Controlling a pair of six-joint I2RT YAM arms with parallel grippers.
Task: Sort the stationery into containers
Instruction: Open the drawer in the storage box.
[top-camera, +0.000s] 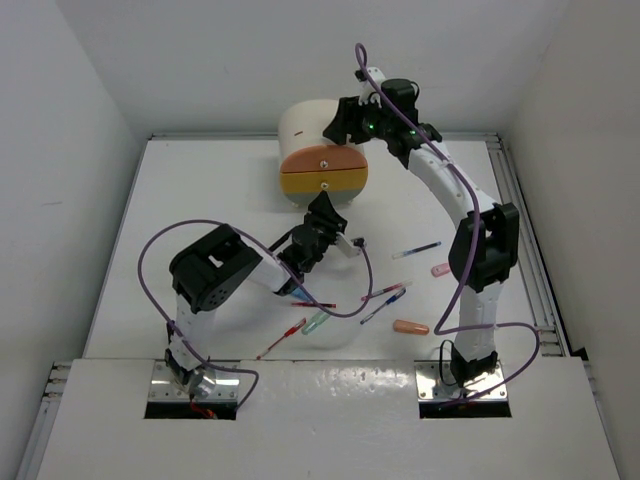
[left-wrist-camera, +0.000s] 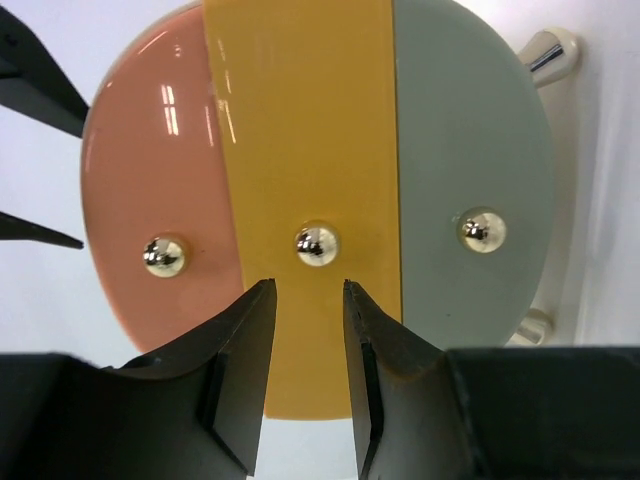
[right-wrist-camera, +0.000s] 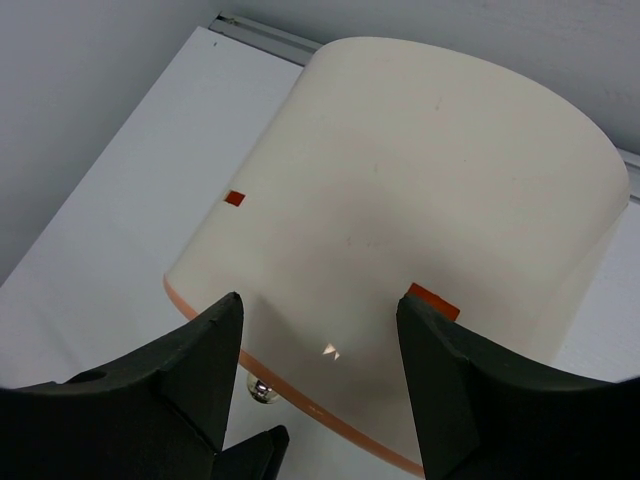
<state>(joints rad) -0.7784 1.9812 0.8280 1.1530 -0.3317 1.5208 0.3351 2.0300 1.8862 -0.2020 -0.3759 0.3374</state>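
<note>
At the cabinet's three drawers and three knobs, left claw and right claw gape empty.

Yellow drawer partly behind fingers

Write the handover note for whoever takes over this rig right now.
Left gripper: open, jaws narrow, lined up just short of the yellow drawer knob, gripping nothing.
Right gripper: open, over the top of the cabinet; contact unclear.
Stationery: pens and capsules lie loose on the table in front of the cabinet.
Done: nothing sorted; the drawers look shut.
To do: pull a drawer open, then load the pieces.
</note>
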